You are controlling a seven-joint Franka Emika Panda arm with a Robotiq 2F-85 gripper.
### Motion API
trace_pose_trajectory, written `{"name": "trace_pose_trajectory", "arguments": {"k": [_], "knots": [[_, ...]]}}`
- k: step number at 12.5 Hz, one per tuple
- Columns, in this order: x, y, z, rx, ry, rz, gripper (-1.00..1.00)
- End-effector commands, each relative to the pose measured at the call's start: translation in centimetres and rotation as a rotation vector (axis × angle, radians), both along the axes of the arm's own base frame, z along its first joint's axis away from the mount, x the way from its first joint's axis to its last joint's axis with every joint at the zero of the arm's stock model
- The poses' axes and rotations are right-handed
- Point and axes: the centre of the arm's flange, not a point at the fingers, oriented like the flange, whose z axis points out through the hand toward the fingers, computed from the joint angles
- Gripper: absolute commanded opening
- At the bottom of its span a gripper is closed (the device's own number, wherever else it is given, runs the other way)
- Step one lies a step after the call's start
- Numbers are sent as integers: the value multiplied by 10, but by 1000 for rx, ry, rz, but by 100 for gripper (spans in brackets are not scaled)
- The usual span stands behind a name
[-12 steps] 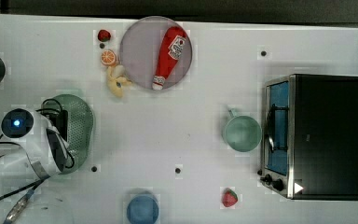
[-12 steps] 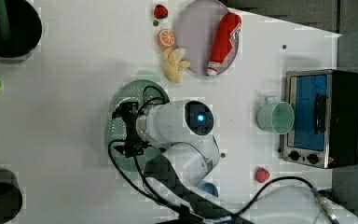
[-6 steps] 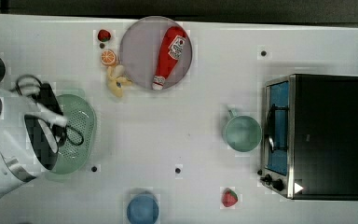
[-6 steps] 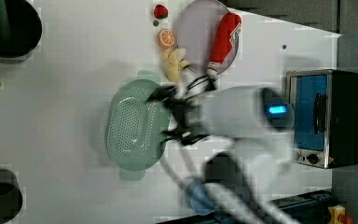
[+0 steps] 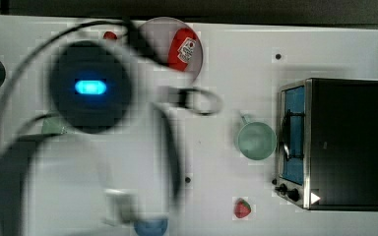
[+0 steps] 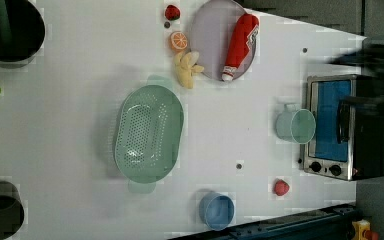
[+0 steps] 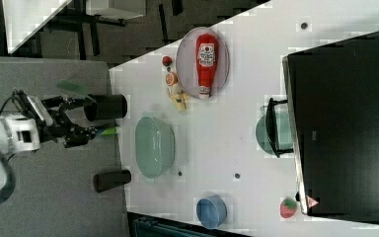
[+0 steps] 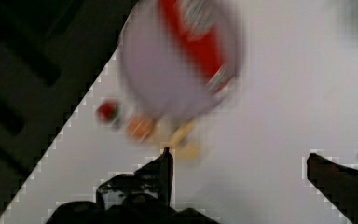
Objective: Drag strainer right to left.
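The strainer (image 6: pixel 149 132) is a pale mint-green oval basket with a grid of small holes, lying flat on the white table. It lies left of centre in the left view. In the right view the strainer (image 7: pixel 154 146) sits near the table's left edge. A sliver of the strainer (image 5: pixel 54 125) peeks out from under my blurred arm in the top view. My gripper (image 8: pixel 240 163) is open, its fingers wide apart with nothing between them, high above the plate and the fruit. In the right view my gripper (image 7: pixel 81 118) hangs off the table's left side, apart from the strainer.
A grey plate (image 6: pixel 207 50) carries a red ketchup bottle (image 6: pixel 240 45), with a banana (image 6: pixel 187 75), an orange slice (image 6: pixel 178 40) and a strawberry (image 6: pixel 171 12) beside it. A green mug (image 6: pixel 295 126) stands by the toaster oven (image 6: pixel 340 127). A blue cup (image 6: pixel 217 211) and dark cups (image 6: pixel 10 30) sit near the edges.
My arm has lifted off the strainer and swung away, now blurred close under the top camera. The strainer stays where it was.
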Motion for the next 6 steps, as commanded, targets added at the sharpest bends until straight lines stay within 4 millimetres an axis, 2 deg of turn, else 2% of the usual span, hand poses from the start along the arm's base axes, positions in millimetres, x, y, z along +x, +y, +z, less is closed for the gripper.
{"name": "trace_pose_trajectory", "arguments": {"k": [1,3,4,6], "knots": [[-15,-120,-7,-60,104,230,100],[-30,-158,8,-43,96,224,100],[-34,-168,12,-55,94,205,100],[-37,-169,16,-96,101,192,100]]}}
